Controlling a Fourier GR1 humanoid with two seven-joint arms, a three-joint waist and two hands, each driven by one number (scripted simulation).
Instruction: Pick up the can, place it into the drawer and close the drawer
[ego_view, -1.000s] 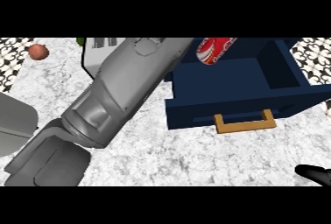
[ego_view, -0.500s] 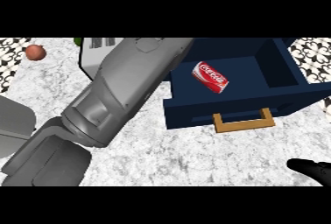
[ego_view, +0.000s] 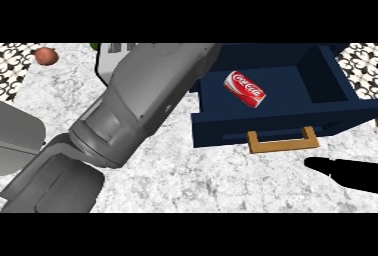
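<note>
The red cola can (ego_view: 245, 88) lies on its side, tilted, on the floor of the open dark blue drawer (ego_view: 325, 85). The drawer's wooden handle (ego_view: 283, 140) faces me at its front. My left forearm (ego_view: 140, 110) crosses the view from the lower left up to the drawer's left rear corner; its hand is out of sight past the top edge. My right hand (ego_view: 343, 172) shows as black straight fingers at the lower right, pointing left, below and to the right of the handle and apart from it.
A small reddish ball (ego_view: 46, 55) sits at the far left. Behind the left forearm stands a grey-white object (ego_view: 111, 55). Marbled counter (ego_view: 221, 180) lies in front of the drawer, and patterned tiles (ego_view: 15, 55) show in the top corners.
The can came down from beside the left arm and now lies on the drawer floor. The right hand has come further in from the lower right edge, towards the left.
</note>
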